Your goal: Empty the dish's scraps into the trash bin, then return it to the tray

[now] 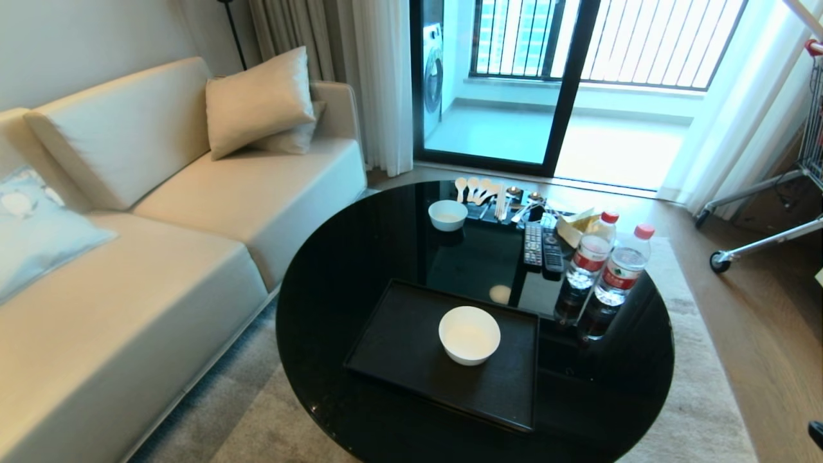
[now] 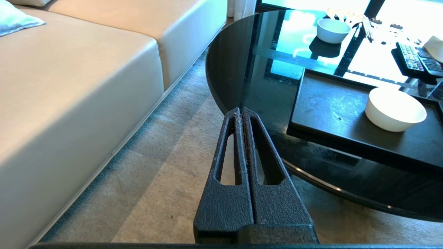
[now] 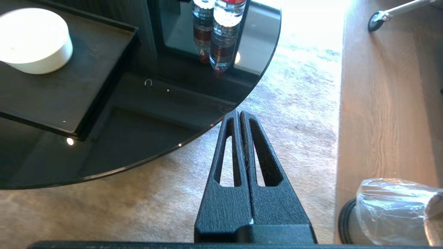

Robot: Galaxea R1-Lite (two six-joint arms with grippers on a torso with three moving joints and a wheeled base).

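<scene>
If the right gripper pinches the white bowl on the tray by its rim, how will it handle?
The dish looks glossy, so closed fingers may slip on its rim. Rigid and probably breakable if dropped. Its wide base sits flat on the tray, so it seems unlikely to tip.

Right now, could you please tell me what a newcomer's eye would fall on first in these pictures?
The white dish stands out, sitting on the black tray at the near side of the glossy round black table. Two red-capped water bottles stand to the tray's right, and a cream sofa fills the left.
</scene>
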